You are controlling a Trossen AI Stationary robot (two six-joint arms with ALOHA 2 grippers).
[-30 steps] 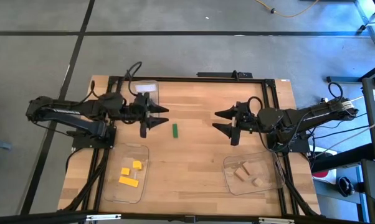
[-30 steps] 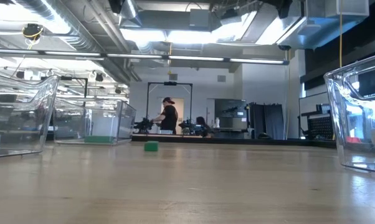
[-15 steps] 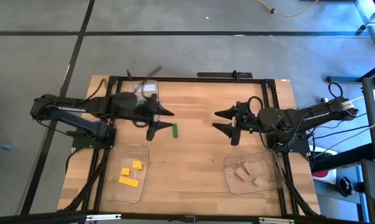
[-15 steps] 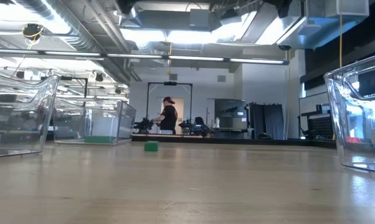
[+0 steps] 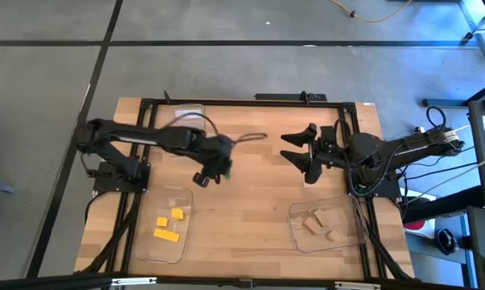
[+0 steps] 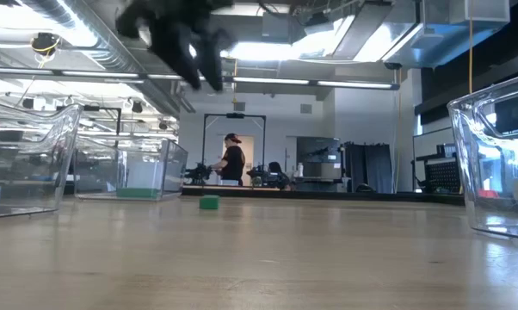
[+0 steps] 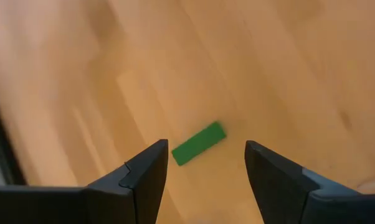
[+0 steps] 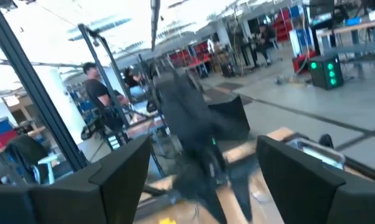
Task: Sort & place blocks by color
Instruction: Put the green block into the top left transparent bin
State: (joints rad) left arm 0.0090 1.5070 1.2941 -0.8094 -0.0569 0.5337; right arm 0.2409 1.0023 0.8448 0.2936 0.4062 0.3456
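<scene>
— Left side?
— Left gripper (image 5: 209, 173) above mid-table, fingers spread wide, nothing held. Small flat green wooden bar (image 7: 199, 144) lying on the pale wooden tabletop (image 5: 259, 201), right below, between the two fingers.
— Yellow wooden pieces (image 5: 169, 223)?
— Inside the clear plastic tray (image 5: 163, 256), near left.
— Right side?
— Right gripper (image 5: 300, 155) raised, fingers wide, empty. Tan wooden pieces (image 5: 319, 225) in the clear tray (image 5: 349, 209) near right.

Bright ceiling lights (image 6: 242, 47) glaring; wrist views motion-blurred
</scene>
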